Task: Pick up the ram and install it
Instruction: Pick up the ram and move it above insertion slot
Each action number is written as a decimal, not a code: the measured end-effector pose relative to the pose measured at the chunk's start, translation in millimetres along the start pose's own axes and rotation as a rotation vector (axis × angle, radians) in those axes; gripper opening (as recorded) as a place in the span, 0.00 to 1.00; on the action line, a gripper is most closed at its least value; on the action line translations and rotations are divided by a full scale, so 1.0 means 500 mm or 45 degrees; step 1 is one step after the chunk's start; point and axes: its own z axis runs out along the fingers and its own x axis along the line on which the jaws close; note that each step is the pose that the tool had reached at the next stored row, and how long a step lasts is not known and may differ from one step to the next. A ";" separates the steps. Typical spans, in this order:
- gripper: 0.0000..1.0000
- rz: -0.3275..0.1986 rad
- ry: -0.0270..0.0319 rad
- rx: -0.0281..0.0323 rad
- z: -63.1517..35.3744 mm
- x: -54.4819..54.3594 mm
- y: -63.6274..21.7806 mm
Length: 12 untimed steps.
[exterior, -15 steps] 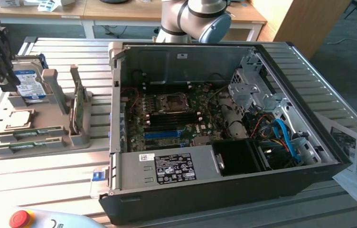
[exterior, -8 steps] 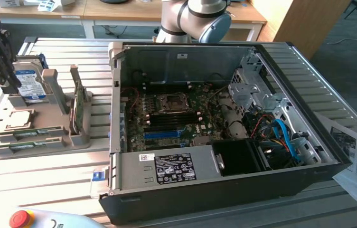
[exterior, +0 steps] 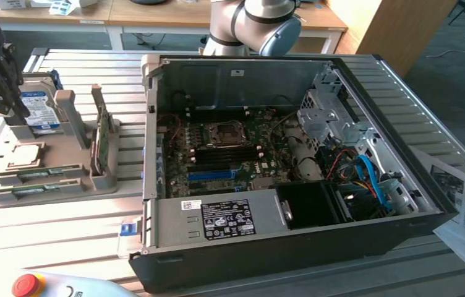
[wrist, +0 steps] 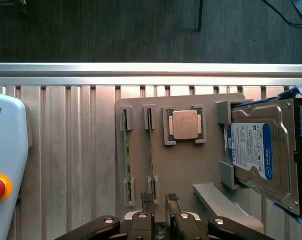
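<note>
Exterior view: a ribbed metal surface (exterior: 67, 229) carries an open computer case (exterior: 298, 247) and, at the exterior view's left, a grey holder (exterior: 67, 185) where the ram (exterior: 47, 172) sits in its slot. The fingers (exterior: 5, 93) hang above the holder. Wooden desks (exterior: 175, 15) stand behind.

Wrist view: the fingers (wrist: 147, 199) stand apart and empty, well above the holder. A dark floor (wrist: 116, 30) lies past the surface's edge.
</note>
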 end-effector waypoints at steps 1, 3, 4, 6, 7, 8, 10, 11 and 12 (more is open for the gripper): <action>0.24 0.000 0.0000 -0.0001 0.002 0.000 0.000; 0.24 0.000 0.0001 0.0000 0.005 0.000 0.000; 0.24 0.000 0.0000 0.0000 0.007 0.000 0.000; 0.24 0.000 0.0000 -0.0001 0.010 0.000 0.000; 0.24 0.000 0.0000 0.0000 0.012 0.000 0.000; 0.24 0.000 0.0000 0.0001 0.014 0.000 0.000; 0.24 0.000 0.0000 -0.0001 0.017 0.001 0.000; 0.24 0.000 0.0000 -0.0001 0.019 0.001 0.000; 0.24 0.000 0.0001 -0.0001 0.021 0.001 0.000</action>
